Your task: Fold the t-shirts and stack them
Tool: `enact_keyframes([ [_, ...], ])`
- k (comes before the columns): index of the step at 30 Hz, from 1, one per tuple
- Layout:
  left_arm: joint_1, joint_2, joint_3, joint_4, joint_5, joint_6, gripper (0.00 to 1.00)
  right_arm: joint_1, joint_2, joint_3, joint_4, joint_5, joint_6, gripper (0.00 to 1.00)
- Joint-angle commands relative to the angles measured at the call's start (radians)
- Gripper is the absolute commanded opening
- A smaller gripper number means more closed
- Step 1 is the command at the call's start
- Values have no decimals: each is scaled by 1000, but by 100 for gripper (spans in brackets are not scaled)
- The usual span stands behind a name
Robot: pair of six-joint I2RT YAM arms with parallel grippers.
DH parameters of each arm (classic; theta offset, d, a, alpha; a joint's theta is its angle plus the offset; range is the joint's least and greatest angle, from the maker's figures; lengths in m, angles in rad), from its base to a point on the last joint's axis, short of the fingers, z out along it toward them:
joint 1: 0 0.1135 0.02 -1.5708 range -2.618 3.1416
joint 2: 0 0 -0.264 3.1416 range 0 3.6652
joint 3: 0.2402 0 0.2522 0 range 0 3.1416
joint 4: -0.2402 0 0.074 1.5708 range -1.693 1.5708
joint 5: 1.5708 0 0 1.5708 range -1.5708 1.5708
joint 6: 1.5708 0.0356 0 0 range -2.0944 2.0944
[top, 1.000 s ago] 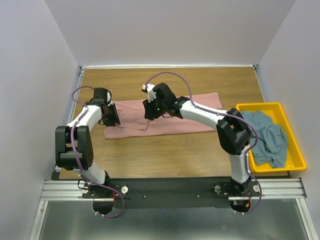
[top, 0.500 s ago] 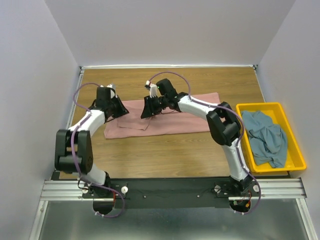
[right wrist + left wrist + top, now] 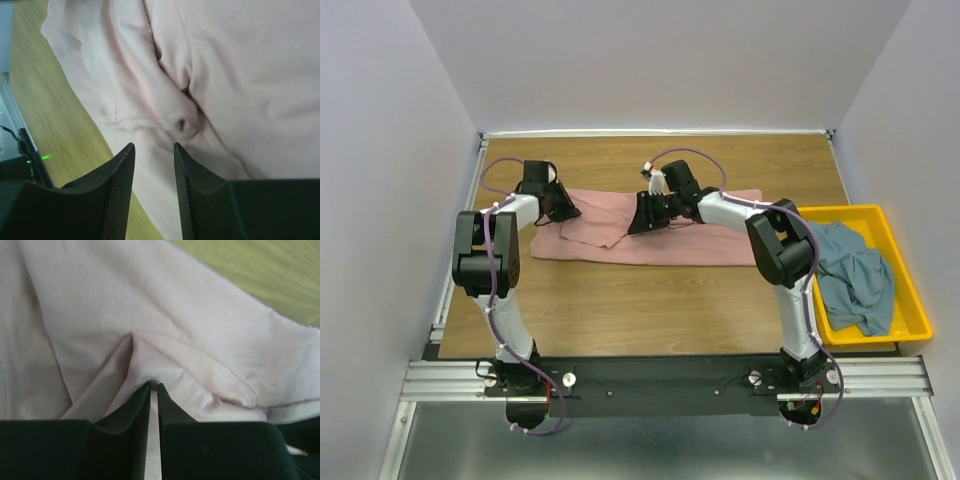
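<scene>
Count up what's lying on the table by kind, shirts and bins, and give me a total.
Shirts: 2, a pink shirt and a blue-grey shirt
Bins: 1, a yellow bin
Total: 3

Pretty much twins: the left arm (image 3: 485, 255) and right arm (image 3: 782, 250) are white tubes with chunky black joints, a purple cable (image 3: 685, 152) looping along each, matte black tapered jaws, bases bolted to a silver rail (image 3: 660, 375).
</scene>
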Motion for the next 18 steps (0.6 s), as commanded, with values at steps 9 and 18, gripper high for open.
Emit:
enact_keyframes([
  [9, 7, -277, 77, -101, -238, 137, 45, 97, -22, 100, -92, 93, -176, 46],
  [18, 13, -639, -138, -153, -335, 165, 67, 162, 184, 277, -100, 185, -181, 48],
])
